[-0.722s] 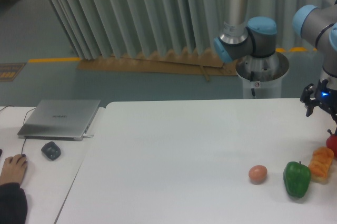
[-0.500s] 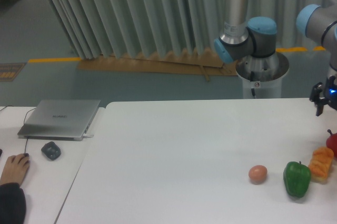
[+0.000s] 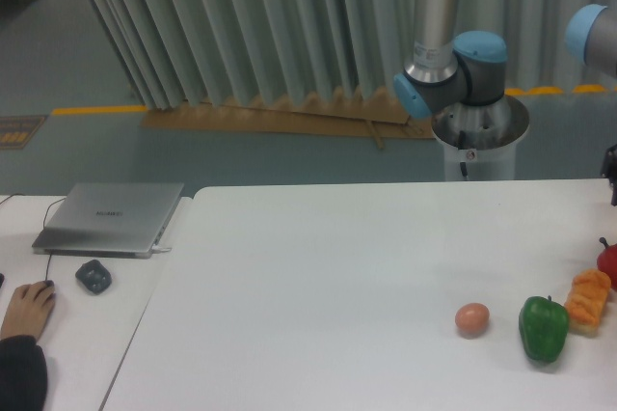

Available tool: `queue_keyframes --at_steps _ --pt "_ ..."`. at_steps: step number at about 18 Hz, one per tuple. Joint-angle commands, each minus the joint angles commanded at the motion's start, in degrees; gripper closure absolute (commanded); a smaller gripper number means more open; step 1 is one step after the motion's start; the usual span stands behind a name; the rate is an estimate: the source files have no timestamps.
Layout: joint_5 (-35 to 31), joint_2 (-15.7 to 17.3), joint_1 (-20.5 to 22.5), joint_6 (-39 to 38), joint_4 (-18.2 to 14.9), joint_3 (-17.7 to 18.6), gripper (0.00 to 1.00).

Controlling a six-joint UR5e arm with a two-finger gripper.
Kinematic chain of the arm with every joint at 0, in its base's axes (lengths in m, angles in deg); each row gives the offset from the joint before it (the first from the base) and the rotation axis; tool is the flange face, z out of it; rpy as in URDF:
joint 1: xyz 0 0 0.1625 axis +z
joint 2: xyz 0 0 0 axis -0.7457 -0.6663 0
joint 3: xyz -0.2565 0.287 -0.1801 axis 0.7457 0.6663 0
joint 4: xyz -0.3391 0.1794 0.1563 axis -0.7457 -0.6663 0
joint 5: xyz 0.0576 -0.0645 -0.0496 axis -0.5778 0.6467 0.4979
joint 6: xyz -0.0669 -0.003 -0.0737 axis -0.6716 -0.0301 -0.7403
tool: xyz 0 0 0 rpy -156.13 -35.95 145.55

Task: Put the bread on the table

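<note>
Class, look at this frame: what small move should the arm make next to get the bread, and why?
Probably bring the tool back in from the right frame edge and down over the bread. The loaf lies ungrasped on the table beside the green pepper, and the tool sits well above it, mostly out of view.

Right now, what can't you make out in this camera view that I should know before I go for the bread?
- Tool: almost wholly cut off by the right edge; open or shut cannot be told.
- Red object behind the bread: cropped by the right edge, so its identity is unclear.
- Bread's left end: partly hidden behind the green pepper; whether they touch is unclear.
</note>
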Motion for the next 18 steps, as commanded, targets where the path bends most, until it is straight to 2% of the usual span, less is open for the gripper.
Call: queue_keyframes --at_steps 5,8,10,12,18 --pt "0.0 -4.1 3.3 12.2 0.3 -2.9 0.0" --pt "0.1 -6.8 5.5 12.8 4.8 -2.8 0.0" --pt "0.1 -7.2 6.9 12.7 5.2 -2.9 0.0" --pt "0.1 -8.6 7.6 13.9 7.5 -3.1 0.0" --pt "-0.3 -11.4 9.1 16.5 8.6 -5.4 0.0"
